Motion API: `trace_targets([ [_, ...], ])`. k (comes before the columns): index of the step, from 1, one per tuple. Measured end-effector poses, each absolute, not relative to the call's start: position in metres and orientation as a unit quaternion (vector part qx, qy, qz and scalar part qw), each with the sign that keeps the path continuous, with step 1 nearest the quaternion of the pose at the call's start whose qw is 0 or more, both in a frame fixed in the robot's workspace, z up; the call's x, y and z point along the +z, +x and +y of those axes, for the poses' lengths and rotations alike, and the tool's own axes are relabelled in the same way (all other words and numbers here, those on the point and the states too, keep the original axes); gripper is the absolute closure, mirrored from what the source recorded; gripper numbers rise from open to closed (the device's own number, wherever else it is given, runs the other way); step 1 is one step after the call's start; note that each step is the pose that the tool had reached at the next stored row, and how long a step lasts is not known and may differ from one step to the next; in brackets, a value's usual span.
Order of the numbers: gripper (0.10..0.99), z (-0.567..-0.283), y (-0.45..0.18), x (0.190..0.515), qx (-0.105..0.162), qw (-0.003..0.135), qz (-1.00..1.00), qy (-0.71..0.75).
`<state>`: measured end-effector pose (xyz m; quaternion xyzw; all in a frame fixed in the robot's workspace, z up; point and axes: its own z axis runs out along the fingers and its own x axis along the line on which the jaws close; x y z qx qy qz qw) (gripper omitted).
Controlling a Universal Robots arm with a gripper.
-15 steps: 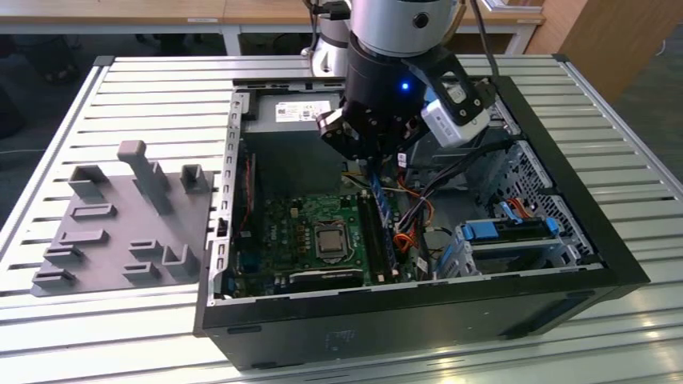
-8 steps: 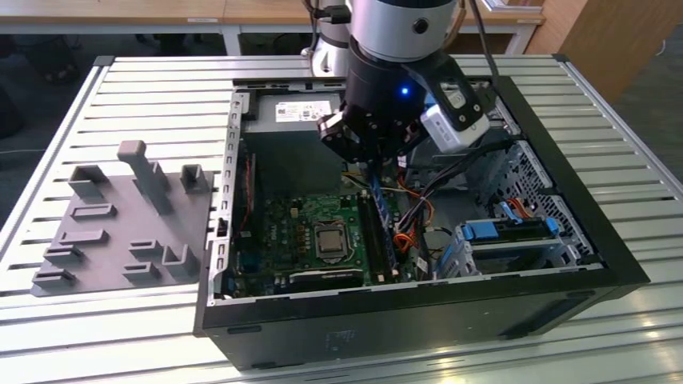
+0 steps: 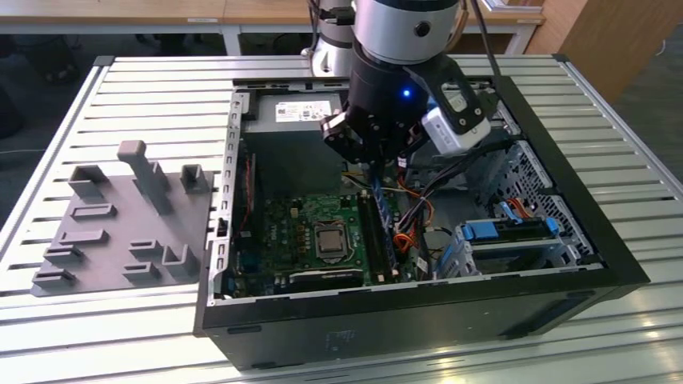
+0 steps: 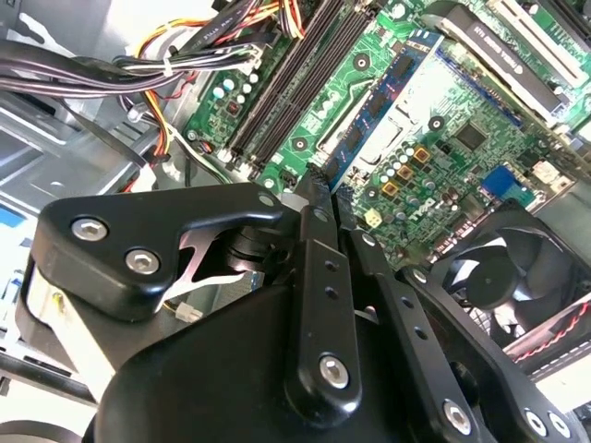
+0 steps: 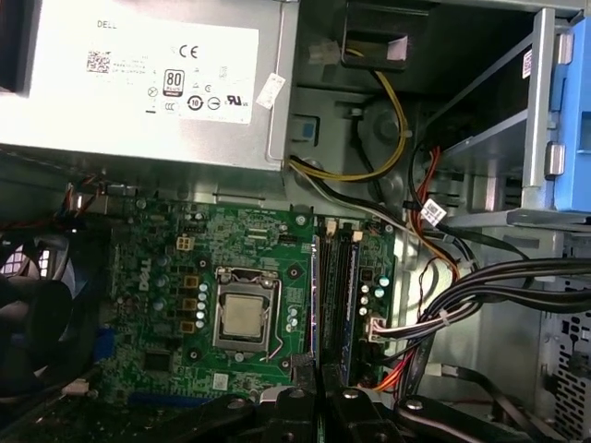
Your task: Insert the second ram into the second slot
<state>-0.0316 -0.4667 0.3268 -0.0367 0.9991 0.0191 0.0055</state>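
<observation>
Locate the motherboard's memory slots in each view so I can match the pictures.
Exterior view: memory slots, dark strips on the exterior view's right of the processor socket, under the gripper.
First wrist view: memory slots between the processor socket and the cable bundle.
Second wrist view: memory slots beside the second ram that the gripper grips.
Shared landmark: the processor socket.

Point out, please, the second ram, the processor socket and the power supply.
second ram (image 4: 379, 106): second wrist view, middle of its blue board.
processor socket (image 5: 245, 314): first wrist view, its central metal lid.
power supply (image 5: 138, 143): first wrist view, grey casing beside the label.
</observation>
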Motion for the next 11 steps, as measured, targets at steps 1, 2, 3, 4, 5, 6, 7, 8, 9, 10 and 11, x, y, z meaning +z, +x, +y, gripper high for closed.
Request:
trace_targets([
  [1,0.949,-0.4667,-0.0316,0.3264,0.019,0.005,0.999,-0.036],
  [2,0.949,-0.4667,-0.0316,0.3260,0.019,0.005,0.999,-0.036],
  [3,0.949,-0.4667,-0.0315,0.3256,0.019,0.005,0.999,-0.036],
  [4,0.949,-0.4667,-0.0315,0.3251,0.019,0.005,0.999,-0.036],
  [5,0.949,-0.4668,-0.0315,0.3248,0.019,0.005,0.999,-0.036],
  [6,0.949,-0.4668,-0.0315,0.3244,0.019,0.005,0.999,-0.036],
  [7,0.949,-0.4668,-0.0315,0.3240,0.019,0.005,0.999,-0.036],
  [8,0.949,-0.4669,-0.0315,0.3235,0.019,0.005,0.999,-0.036],
  [9,0.949,-0.4669,-0.0315,0.3231,0.019,0.005,0.999,-0.036],
  [10,0.949,-0.4669,-0.0315,0.3226,0.019,0.005,0.999,-0.036],
  [11,0.949,-0.4670,-0.0315,0.3221,0.019,0.005,0.999,-0.036],
])
